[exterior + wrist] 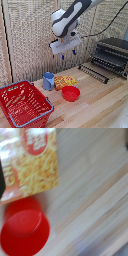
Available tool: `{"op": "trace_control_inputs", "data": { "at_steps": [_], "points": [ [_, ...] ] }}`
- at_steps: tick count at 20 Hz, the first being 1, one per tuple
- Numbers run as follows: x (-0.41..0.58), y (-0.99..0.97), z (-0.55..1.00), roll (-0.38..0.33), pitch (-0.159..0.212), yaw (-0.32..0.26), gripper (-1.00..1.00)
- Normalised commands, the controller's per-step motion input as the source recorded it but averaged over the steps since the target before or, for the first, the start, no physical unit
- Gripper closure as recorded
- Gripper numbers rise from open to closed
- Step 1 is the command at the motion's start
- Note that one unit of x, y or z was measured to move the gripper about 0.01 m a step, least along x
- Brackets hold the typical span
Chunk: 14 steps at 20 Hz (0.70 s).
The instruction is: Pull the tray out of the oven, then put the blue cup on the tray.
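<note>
Tray [93, 73] pulled out before oven [111, 56]. Gripper [68, 54] high above tabletop [100, 102], fingers parted, empty. Blue cup [48, 80] beside orange box [65, 81]. Best approach: descend straight over cup, avoid box.

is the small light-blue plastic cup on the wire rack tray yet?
No. The light-blue plastic cup stands on the wooden table, beside the red wire basket.

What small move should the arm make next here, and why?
Probably swing toward the blue cup and descend over it. The tray already lies on the table in front of the oven, so the pull looks done. The claw hangs high and empty, and the cup stands upright beside the orange box.
</note>
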Motion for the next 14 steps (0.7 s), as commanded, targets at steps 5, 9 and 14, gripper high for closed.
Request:
{"op": "trace_control_inputs", "data": {
  "at_steps": [5, 9, 14],
  "points": [
    [-0.026, 0.56, 0.12, 0.231, -0.080, -0.138, -1.00],
    [-0.007, 0.66, -0.04, 0.149, -0.053, -0.127, -1.00],
    [-0.151, 0.56, -0.27, 0.115, -0.043, -0.121, -1.00]
  ]
}}
